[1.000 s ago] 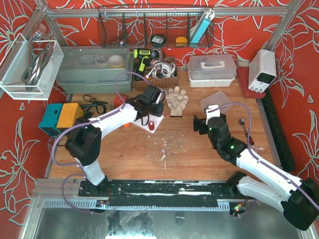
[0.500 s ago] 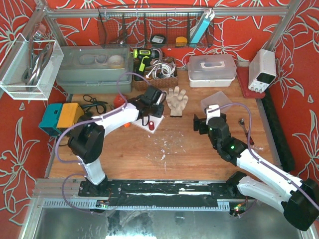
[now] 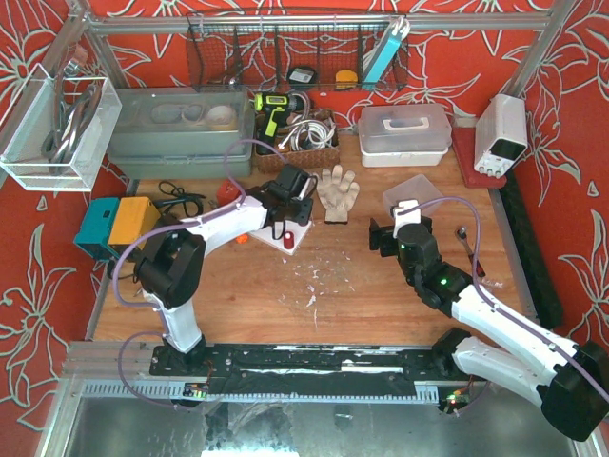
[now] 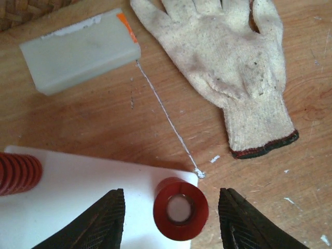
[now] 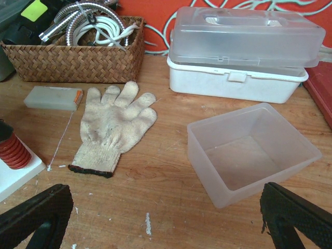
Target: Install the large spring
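A white base plate (image 4: 78, 207) lies on the wooden table. A short red hollow cylinder (image 4: 180, 208) stands upright on its right corner. The large red coil spring (image 4: 18, 173) sits on the plate at the left edge of the left wrist view, and it is out of the right wrist view (image 5: 13, 150). My left gripper (image 4: 174, 223) is open, with a finger on either side of the red cylinder and not touching it. In the top view it (image 3: 284, 211) hovers over the plate (image 3: 297, 236). My right gripper (image 5: 166, 228) is open and empty above bare table (image 3: 388, 235).
A dirty white work glove (image 4: 228, 62) and a pale plastic block (image 4: 78, 49) lie beyond the plate. A clear open tub (image 5: 251, 150), a lidded white box (image 5: 241, 52) and a wicker basket (image 5: 72, 52) of hoses stand further back. A power supply (image 3: 500, 133) is at the far right.
The left arm's elbow has shifted slightly; its gripper stays over the white plate. The right arm has not moved.
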